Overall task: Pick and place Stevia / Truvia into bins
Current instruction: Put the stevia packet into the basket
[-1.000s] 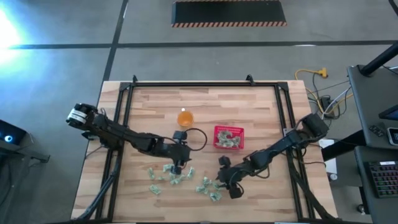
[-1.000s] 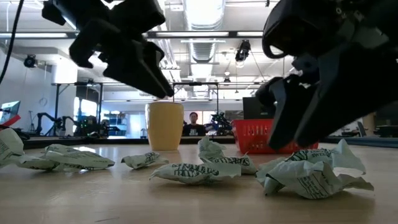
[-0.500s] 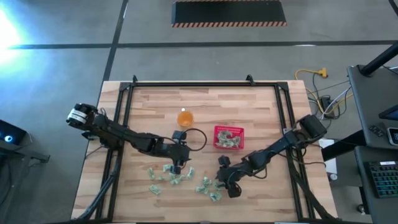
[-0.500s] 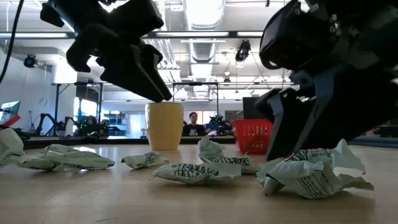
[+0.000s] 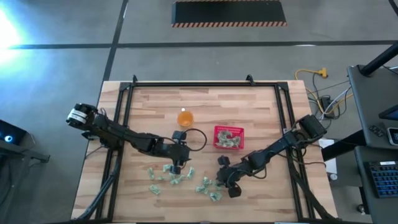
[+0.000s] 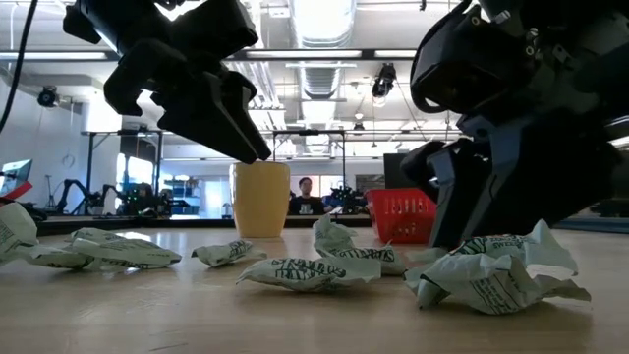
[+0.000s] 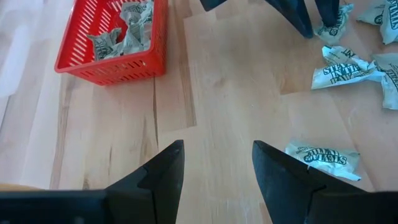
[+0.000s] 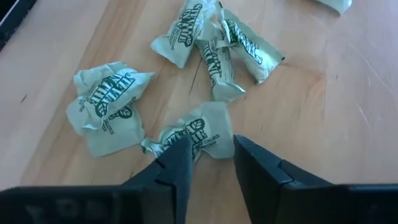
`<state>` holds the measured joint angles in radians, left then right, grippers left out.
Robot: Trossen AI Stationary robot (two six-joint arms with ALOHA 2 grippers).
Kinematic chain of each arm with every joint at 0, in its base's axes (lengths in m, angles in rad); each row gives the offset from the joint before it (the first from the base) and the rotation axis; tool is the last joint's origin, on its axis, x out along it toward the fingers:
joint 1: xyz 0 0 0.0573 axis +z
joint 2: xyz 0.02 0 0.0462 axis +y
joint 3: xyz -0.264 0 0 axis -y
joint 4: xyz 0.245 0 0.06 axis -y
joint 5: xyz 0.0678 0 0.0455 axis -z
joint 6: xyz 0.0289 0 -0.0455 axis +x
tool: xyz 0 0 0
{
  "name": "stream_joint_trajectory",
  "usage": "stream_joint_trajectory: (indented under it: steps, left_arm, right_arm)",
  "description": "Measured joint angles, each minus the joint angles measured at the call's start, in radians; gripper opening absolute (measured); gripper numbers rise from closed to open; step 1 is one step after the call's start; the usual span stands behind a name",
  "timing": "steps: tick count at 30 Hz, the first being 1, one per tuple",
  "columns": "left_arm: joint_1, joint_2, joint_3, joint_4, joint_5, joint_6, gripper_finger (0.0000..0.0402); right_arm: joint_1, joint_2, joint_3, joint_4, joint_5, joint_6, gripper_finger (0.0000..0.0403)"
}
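My right gripper [image 8: 210,155], fingers part-closed around one crumpled Stevia packet [image 8: 194,132] lying crosswise between them; left gripper [image 7: 216,163] hovers part open, empty

floor: grey concrete [image 5: 56,81], dark seam lines | far floor: black mat with striped hazard edge [image 5: 229,12] | right: dark desk [image 5: 373,106] with keyboard [image 5: 380,177], yellow cable [image 5: 310,74] | ceiling: ducts and strip lights [image 6: 324,39] | far room: person seated [image 6: 307,197], equipment racks [image 6: 108,167]
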<state>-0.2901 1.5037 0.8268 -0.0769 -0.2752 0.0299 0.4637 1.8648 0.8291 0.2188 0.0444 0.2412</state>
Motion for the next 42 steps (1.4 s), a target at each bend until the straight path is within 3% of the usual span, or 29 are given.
stream_joint_trajectory:
  steps: [11,20,24,29,37,39,42]
  left_arm:
    - [0.000,0.001,-0.004,0.000,-0.001,0.000,0.0173]
    - [0.000,0.001,-0.018,0.001,-0.003,0.001,0.0173]
    - [0.000,0.001,-0.019,0.003,-0.003,0.002,0.0173]
    - [0.001,0.001,-0.019,0.007,-0.002,0.002,0.0173]
    - [0.001,0.001,-0.019,0.016,-0.002,0.003,0.0173]
    - [0.002,0.001,-0.019,0.018,-0.002,0.003,0.0173]
    - [0.002,0.001,-0.019,0.018,-0.004,0.003,0.0173]
  right_arm:
    - [0.001,-0.003,0.018,-0.001,0.000,-0.069,0.0012]
    - [0.001,-0.048,0.030,-0.046,0.011,-0.122,0.0009]
    - [0.001,-0.116,0.034,-0.129,0.080,-0.140,0.0009]
    - [0.001,-0.234,0.034,-0.252,0.291,-0.156,0.0009]
    - [0.004,-0.387,0.033,-0.595,0.811,0.043,0.0009]
    - [-0.003,-0.405,0.031,-0.678,0.873,0.110,0.0009]
    - [-0.023,-0.420,0.022,-0.749,0.884,0.188,0.0009]
